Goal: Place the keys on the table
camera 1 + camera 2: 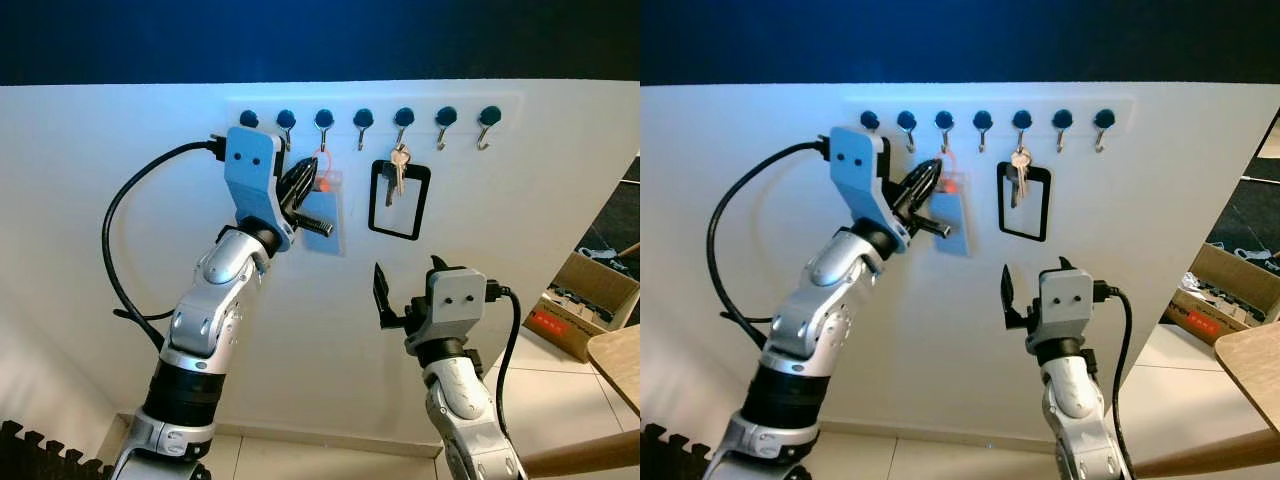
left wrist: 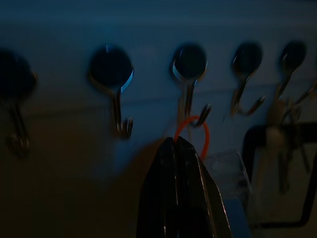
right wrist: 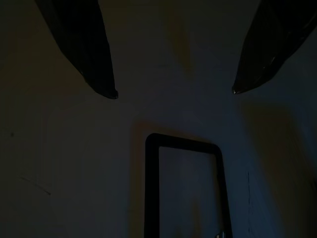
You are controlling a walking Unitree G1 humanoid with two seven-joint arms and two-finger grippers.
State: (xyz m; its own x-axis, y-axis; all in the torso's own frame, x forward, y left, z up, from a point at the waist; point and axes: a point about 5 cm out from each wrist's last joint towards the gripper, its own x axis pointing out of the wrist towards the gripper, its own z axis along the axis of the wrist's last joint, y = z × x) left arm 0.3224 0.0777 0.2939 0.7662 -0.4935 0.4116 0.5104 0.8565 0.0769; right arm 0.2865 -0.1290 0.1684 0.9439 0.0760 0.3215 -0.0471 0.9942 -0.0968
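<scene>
Seven hooks (image 1: pixel 363 118); keys (image 1: pixel 398 168) hang untaken. Left gripper (image 1: pixel 300 185), fingers pressed together, touches the orange ring (image 2: pixel 194 134) at 9 o'clock; right gripper (image 3: pixel 174 91) spread, empty, below.

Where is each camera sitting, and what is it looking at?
Left eye view: on the head, facing a white wall with a row of hooks; both silver arms show, left gripper raised at the orange ring, right gripper lower.
Right eye view: the other head eye, same scene.
Left wrist view: on the left wrist, looking along shut jaws at the hooks and orange ring.
Right wrist view: on the right wrist, between open jaws at the black strap loop.
Shared: the keys show in both eye views.
</scene>
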